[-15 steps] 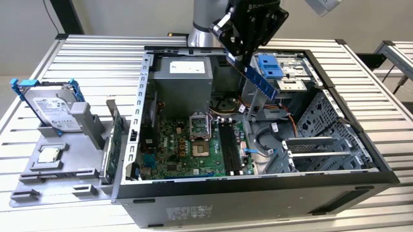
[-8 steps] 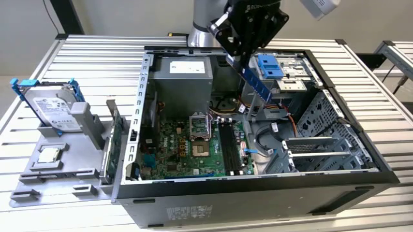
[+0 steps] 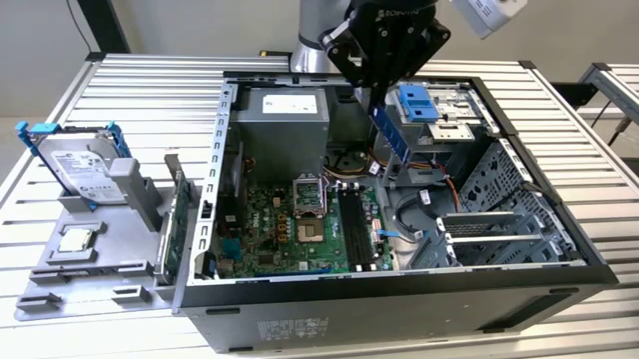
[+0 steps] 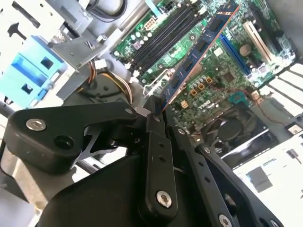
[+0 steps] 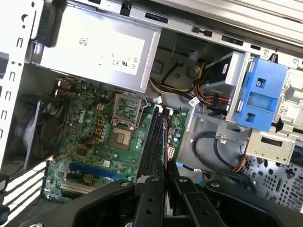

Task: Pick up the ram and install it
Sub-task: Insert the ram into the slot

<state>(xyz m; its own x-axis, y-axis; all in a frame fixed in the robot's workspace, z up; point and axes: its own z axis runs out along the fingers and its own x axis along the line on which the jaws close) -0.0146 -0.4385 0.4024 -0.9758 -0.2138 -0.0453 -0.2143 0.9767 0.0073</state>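
The open computer case [image 3: 399, 299] lies on its side on the slatted bench [image 3: 150, 75]. On the case floor sits the green motherboard [image 3: 289, 224], with the black memory slots [image 3: 352, 224] along its edge toward the exterior view's right. Above the case interior, past those slots, the ram [image 3: 390, 134] hangs on end, slightly tilted, its lower tip free over the cables and not seated. The gripper [image 3: 382, 88] holds its upper end, jaws clenched on the stick; in the second wrist view the ram [image 4: 199, 52] runs out from the gripper [image 4: 158, 113] over the board. At the far end of the case are the grey power supply [image 3: 284, 112] and a blue drive bracket [image 3: 417, 103].
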